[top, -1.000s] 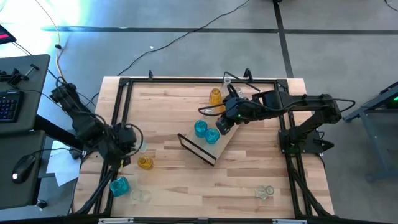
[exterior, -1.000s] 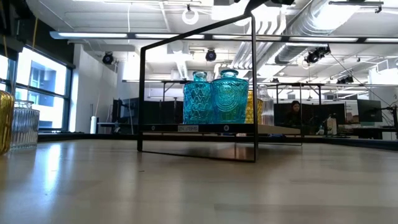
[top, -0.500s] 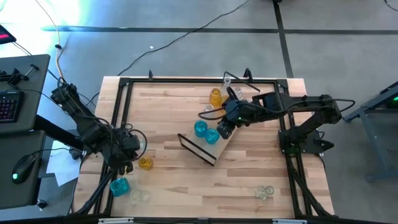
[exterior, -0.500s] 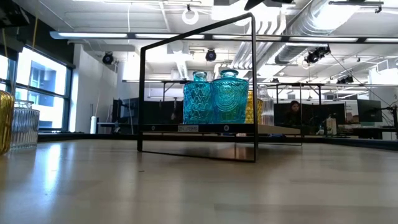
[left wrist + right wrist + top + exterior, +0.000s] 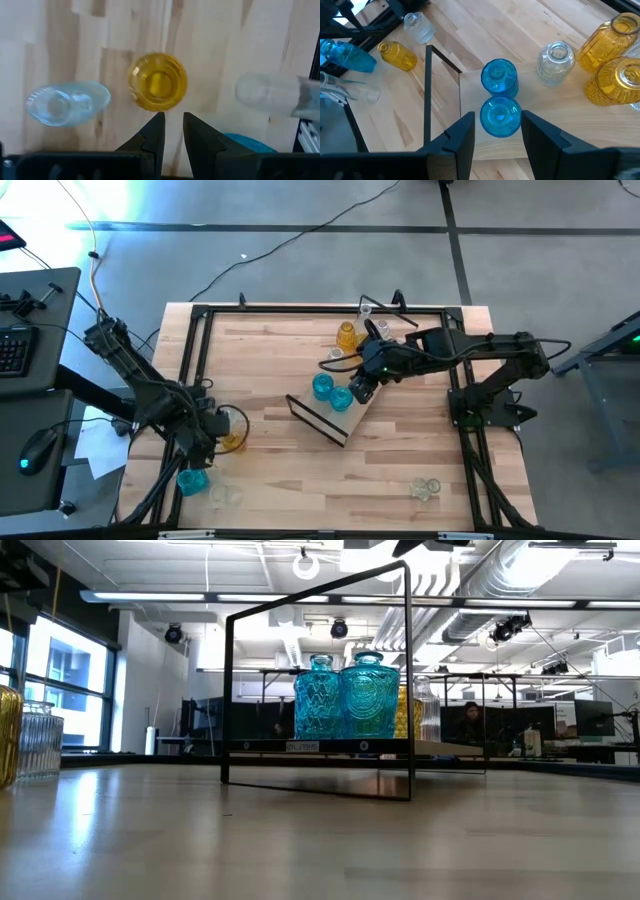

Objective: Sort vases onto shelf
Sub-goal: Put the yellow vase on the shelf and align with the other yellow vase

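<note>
The left tool [image 5: 173, 131] hangs over the near-left part of the light-wood counter [image 5: 280, 470], its two dark fingers [image 5: 152, 136] nearly together with only a narrow slit between them, holding nothing. Just past the fingertips an amber-yellow glass vase [image 5: 157, 81] stands upright, seen mouth-up, with a clear glass vase [image 5: 67, 103] standing beside it and a teal-blue one [image 5: 192, 478] standing near the counter's edge.

The right tool [image 5: 497, 131] stands over the long light-wood shelf with black wire end frames [image 5: 335, 418], fingers part open on either side of the nearer of two upright teal-blue glass vases [image 5: 500, 116]; whether they touch it cannot be told. Two amber vases [image 5: 615, 77] and a clear one [image 5: 556, 61] stand beyond.
</note>
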Motion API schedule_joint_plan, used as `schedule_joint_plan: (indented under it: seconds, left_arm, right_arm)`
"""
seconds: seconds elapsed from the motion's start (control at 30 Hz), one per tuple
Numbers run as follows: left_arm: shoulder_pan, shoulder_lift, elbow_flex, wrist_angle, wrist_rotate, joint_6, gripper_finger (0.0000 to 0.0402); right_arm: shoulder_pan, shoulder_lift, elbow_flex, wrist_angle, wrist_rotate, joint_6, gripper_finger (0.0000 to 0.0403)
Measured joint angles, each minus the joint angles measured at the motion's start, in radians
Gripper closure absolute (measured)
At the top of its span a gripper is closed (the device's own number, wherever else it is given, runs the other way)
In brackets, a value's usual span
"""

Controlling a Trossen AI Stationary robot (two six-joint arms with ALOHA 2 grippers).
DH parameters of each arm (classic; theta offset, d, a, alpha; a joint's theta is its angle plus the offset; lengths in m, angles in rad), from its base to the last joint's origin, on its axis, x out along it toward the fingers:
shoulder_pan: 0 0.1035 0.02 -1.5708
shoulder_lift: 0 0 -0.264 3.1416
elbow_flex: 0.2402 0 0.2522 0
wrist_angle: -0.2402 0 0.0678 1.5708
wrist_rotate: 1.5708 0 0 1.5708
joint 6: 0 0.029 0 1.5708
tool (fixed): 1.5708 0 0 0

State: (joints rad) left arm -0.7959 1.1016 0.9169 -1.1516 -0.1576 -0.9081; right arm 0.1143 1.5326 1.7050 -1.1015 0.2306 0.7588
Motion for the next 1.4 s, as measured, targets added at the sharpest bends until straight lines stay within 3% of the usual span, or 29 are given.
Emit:
schedule_joint_plan:
  seconds: [0.1, 0.3, 0.77, 1.4]
  left_arm:
    - [-0.004, 0.030, 0.000, 0.024, 0.013, 0.013, 0.0342]
    - [-0.012, 0.069, 0.000, 0.099, -0.059, 0.050, 0.0335]
    - [-0.001, 0.079, 0.000, 0.101, -0.081, 0.049, 0.0245]
    - [0.004, 0.079, 0.000, 0.102, -0.081, 0.046, 0.0243]
  right_arm:
    - [0.004, 0.000, 0.000, 0.000, 0.000, 0.000, 0.0263]
    - [0.005, 0.000, 0.000, 0.000, -0.002, -0.008, 0.0263]
    - [0.004, 0.000, 0.000, -0.005, -0.003, -0.019, 0.0263]
    - [0.005, 0.000, 0.000, -0.008, -0.024, -0.044, 0.0263]
